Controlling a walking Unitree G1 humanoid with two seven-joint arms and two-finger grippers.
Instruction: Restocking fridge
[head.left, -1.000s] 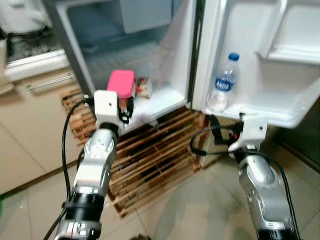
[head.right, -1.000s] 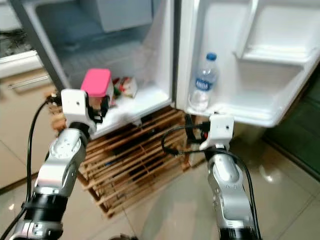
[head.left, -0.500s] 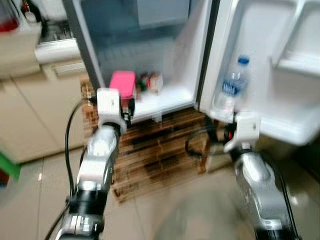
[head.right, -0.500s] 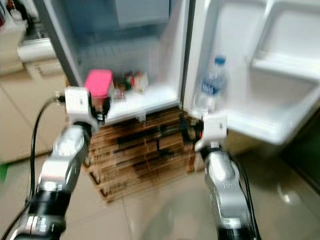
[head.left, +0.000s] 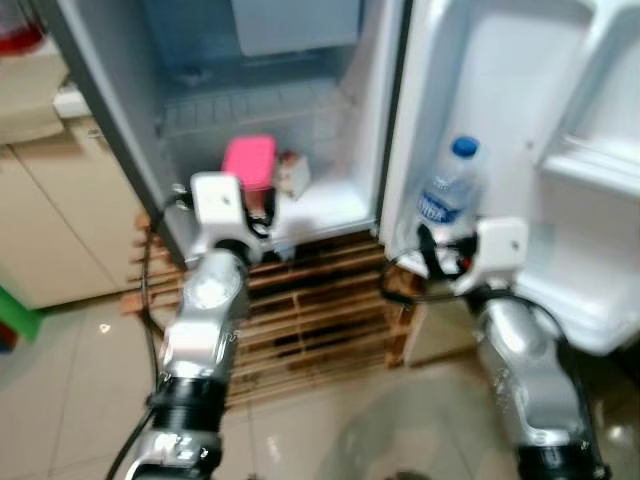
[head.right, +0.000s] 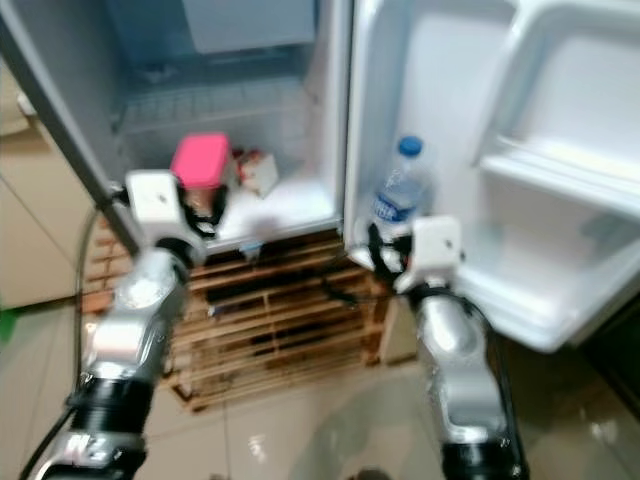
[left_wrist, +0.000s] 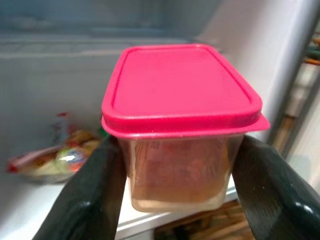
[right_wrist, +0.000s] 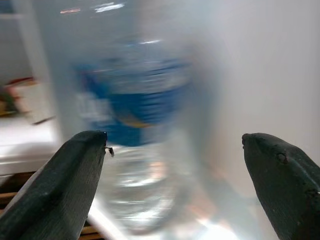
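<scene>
A clear box with a pink lid (left_wrist: 182, 100) is clamped between my left gripper's (left_wrist: 180, 195) black fingers (left_wrist: 90, 200). It hangs at the mouth of the open small fridge (head.left: 120, 150), just above the white bottom shelf (head.left: 320, 210). From the head, the box (head.left: 250, 160) shows above the left wrist. A snack packet (head.left: 293, 175) lies on that shelf behind it. A water bottle (head.left: 447, 195) with a blue cap stands in the lower door shelf. My right gripper (head.left: 440, 258) is open right in front of it; the blurred bottle (right_wrist: 135, 115) stands close ahead of the spread fingers (right_wrist: 60, 185).
The fridge stands on a wooden pallet (head.left: 310, 310) over a glossy tiled floor. The open door (head.left: 520, 90) with an upper rack (head.left: 590, 170) reaches out on the right. Beige cabinets (head.left: 60, 230) and a green object (head.left: 20, 325) are on the left.
The view has shifted and the fridge looks nearer. My right gripper has stayed at about the same height. The left gripper still holds the pink-lidded box.
</scene>
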